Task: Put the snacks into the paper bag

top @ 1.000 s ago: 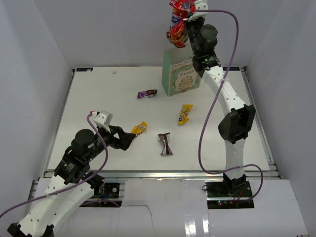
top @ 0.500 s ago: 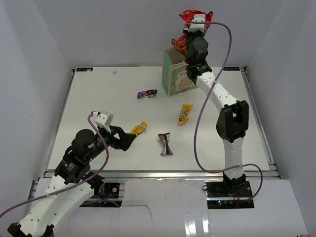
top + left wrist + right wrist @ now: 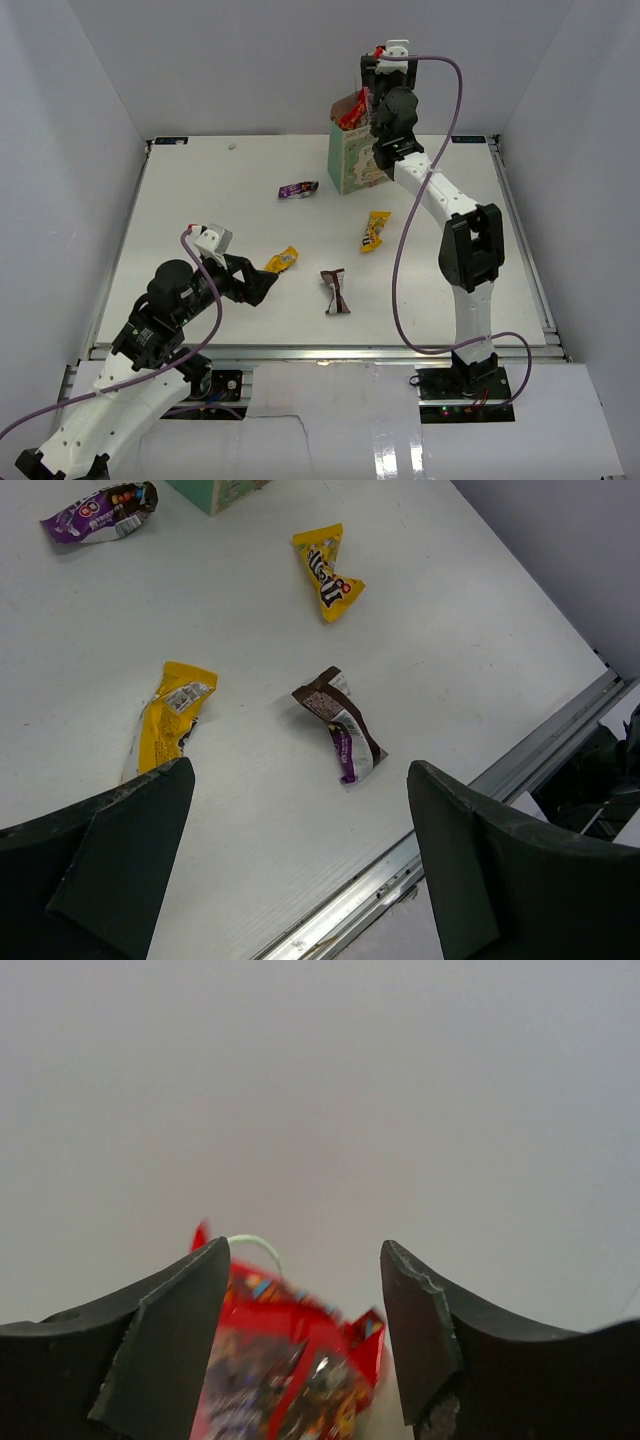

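Over the mint-green paper bag (image 3: pixel 348 160), right hand (image 3: pixel 305 1260) apart, left hand (image 3: pixel 300 770) apart too; we'd centre so the crinkly red chip bag (image 3: pixel 290 1370) drops fully inside.

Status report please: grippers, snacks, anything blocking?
Left gripper open, right gripper open over paper bag. Red chip bag sticking out of it. Nothing blocking.
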### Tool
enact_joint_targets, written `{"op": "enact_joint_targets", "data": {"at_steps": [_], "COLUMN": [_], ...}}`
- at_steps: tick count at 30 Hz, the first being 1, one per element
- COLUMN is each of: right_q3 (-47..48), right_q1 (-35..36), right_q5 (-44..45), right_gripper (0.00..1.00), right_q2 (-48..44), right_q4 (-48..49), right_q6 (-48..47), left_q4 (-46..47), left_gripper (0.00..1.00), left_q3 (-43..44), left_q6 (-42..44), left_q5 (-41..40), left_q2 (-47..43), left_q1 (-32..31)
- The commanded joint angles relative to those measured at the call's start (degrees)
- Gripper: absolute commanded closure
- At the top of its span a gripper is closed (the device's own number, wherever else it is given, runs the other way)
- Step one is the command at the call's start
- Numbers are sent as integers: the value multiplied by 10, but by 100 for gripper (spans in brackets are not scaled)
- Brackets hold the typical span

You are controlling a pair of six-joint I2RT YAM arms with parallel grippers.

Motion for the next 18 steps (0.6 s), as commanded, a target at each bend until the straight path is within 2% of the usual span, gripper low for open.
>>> {"op": "enact_joint_targets", "data": {"at_steps": [1,7,8,9,11,12,13,14,15,16,18], "right_q3": [13,8,11,19,60,80,90,85,82,77,19], "right_q1": [7,16,16,16,10,6,5,4,5,8,9], "right_q5": [-17,-54,-71,-93,-230,-311,-470,-534,-639,-678,-743], "right_gripper": [31,22,18,15,6,6,6,3,3,3,3], "right_q2": [-75,-116,-122,-128,-153,-161,-184,-199,-211,-234,-265], "right_q4": [71,9,-9,-82,-192,-336,-394,-455,-587,-662,-786], "right_q6": [10,19,16,3,-9,-26,-72,-102,-136,-214,-303], "left_q4": [16,21,23,23,23,23,22,22,21,20,16], "left_gripper": [2,2,2,2,2,2,2,2,2,2,2], "left_q3": [-7,-6,-5,-4,-1,-1,-1,-1,-1,-1,0], "left_q6": [-4,-13,-15,-15,-16,-16,-16,-16,-16,-15,-13], "left_q5": [17,25,27,28,29,30,30,31,31,31,28], "left_q2": [5,6,7,7,13,15,21,23,27,29,36], "left_q1": [-1,-1,-1,-1,-1,-1,-1,-1,-1,-1,-1]}}
